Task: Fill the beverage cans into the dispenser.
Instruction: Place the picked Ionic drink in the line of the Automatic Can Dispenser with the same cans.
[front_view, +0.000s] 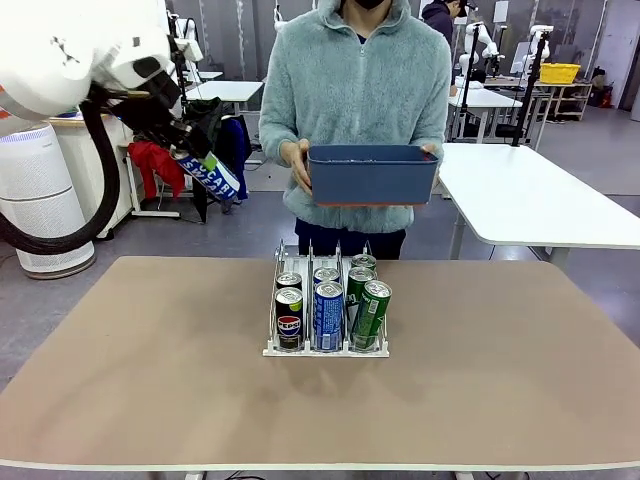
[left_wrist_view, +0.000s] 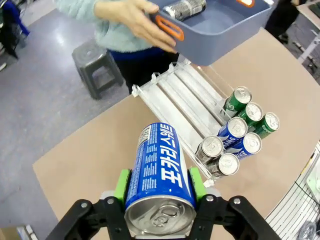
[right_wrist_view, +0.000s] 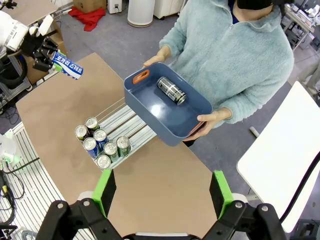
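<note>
The table (front_view: 150, 380) carries the dispenser (left_wrist_view: 172, 97) at its middle, ahead of and below my left arm. Its lanes run from the person's end to the cans (left_wrist_view: 235, 140) queued at mine. The blue can (left_wrist_view: 159, 170) is clamped between my left fingers (left_wrist_view: 121, 186), its long axis along them, high above the table. I judge the middle lane's bare far end to be the target. My right fingers (right_wrist_view: 106, 190) stand apart, holding nothing.
</note>
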